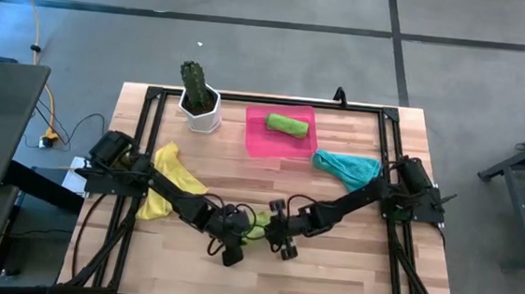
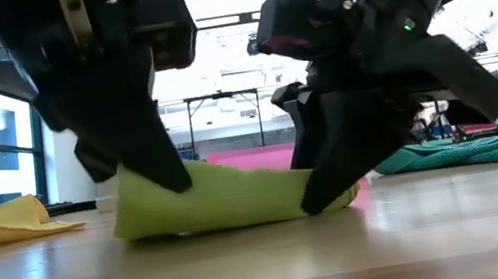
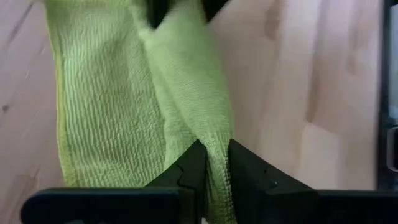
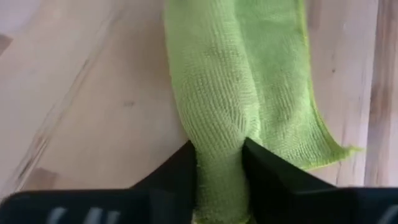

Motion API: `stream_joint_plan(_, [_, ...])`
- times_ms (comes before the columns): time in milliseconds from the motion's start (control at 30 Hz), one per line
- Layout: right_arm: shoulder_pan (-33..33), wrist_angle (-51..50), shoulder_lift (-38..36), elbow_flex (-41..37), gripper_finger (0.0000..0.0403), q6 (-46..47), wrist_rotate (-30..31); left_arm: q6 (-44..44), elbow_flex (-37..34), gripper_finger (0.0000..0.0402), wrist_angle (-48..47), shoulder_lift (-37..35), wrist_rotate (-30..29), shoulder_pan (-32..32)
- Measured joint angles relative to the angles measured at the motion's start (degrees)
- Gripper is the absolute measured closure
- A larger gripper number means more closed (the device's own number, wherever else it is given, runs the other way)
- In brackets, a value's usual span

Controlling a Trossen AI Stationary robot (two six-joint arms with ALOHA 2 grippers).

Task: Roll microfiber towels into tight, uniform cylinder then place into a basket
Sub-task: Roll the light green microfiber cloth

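Both hands pinch the lime towel (image 1: 256,224) near the table's (image 1: 348,257) middle: left hand (image 3: 212,163), right hand (image 4: 219,163). Bare wood surrounds it.

Lime green towel (image 1: 256,224) mostly hidden under both grippers in high view. Yellow towel (image 1: 168,179) partly covered by left arm. Low view: arm bodies cut off by top edge; basket (image 2: 252,158) mostly hidden behind towel.

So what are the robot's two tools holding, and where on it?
Both pinch the same lime towel lying on the table. The left tool grips a raised fold at one end; the right tool grips the rolled part at the other end.
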Motion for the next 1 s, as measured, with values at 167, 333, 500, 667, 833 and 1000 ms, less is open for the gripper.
stream_joint_plan(167, [-0.79,-0.52,-0.07,0.0,0.0372,3.6,-4.35,0.27,0.1,0.0339,-0.98,-1.06,1.61,-0.08])
stream_joint_plan(333, [-3.39,-0.32,-0.03,0.03,0.039,9.43,-19.15,0.55,0.18,0.0327,-1.89,-1.17,7.51,-0.13])
stream_joint_plan(500, [-7.95,-0.61,0.17,-0.21,0.0388,17.19,-34.02,6.73,0.21,0.0317,-1.95,-1.62,10.72,-0.2])
stream_joint_plan(667, [-11.55,-0.81,0.34,-0.42,0.0387,24.34,-42.58,11.05,0.31,0.0309,-1.1,-2.36,10.5,-0.26])
stream_joint_plan(833, [-13.82,-0.88,0.35,-0.39,0.0386,32.21,-45.99,16.99,0.33,0.0303,0.16,-2.33,8.39,-0.31])
stream_joint_plan(1000, [-15.13,-1.99,0.33,-0.39,0.0378,36.24,-48.51,24.9,1.69,0.0303,0.21,-2.33,1.5,-0.33])
